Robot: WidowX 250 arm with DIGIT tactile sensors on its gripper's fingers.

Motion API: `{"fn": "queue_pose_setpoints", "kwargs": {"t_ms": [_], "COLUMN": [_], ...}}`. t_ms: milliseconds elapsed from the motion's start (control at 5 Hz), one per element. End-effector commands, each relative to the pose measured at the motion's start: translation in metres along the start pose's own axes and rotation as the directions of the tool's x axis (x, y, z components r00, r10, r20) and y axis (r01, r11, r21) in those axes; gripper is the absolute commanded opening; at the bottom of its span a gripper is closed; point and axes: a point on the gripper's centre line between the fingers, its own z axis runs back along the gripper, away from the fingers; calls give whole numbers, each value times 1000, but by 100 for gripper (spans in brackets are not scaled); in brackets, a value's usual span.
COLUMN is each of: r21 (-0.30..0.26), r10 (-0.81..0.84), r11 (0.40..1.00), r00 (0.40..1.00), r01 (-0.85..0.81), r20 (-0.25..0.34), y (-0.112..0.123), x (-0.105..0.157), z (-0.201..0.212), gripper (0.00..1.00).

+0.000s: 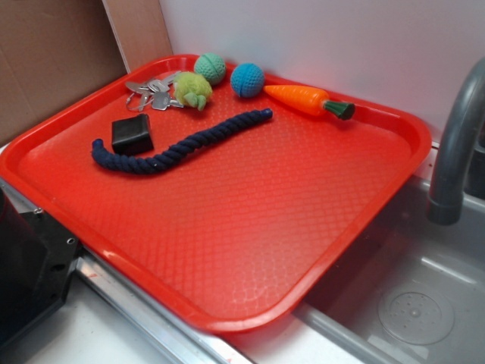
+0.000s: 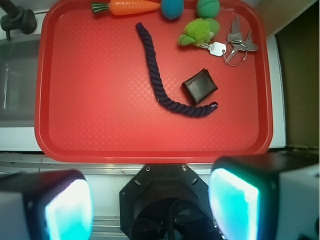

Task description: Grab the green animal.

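**Green toy waits at the far side of the tray, claw open and well back**

The green animal point(image 2: 199, 31) lies near the far edge of the red tray point(image 2: 100, 130), crowded among other things. In the wrist view a bunch of keys point(image 2: 236, 44) touches its right side, a teal ball point(image 2: 207, 7) sits just beyond it, and a blue ball point(image 2: 171, 8) lies to the left of that. A carrot toy point(image 2: 127, 7) lies along the far rim, further left. A dark rope point(image 2: 159, 75) curves across the middle, with a small black box point(image 2: 199, 86) beside its near end.

The claw point(image 2: 150, 205) hangs above the tray's near edge, its two fingers spread wide with nothing between them, well apart from the toy. That likely gives a full look at the tray before reaching.

The keys carry a small white tag; no writing on it can be read, and no brand shows anywhere.
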Motion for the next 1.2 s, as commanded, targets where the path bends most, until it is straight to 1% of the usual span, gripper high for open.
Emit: {"fn": "queue_pose_setpoints", "kwargs": {"t_ms": [0,200,400,600,800,1000], "r21": [0,96,134,86,57,37], "r10": [0,161,368,547,618,682], "r11": [1000,983,918,825,775,716], "r00": [1000,986,928,827,773,710], "r01": [0,-157,-372,-559,-630,-697], "r20": [0,-32,58,127,142,173], "y": [0,34,59,74,86,98], "x": [0,11,32,60,93,122], "z": [0,-50,-89,-109,-136,-163], "gripper": [100,100,100,100,100,100]}}
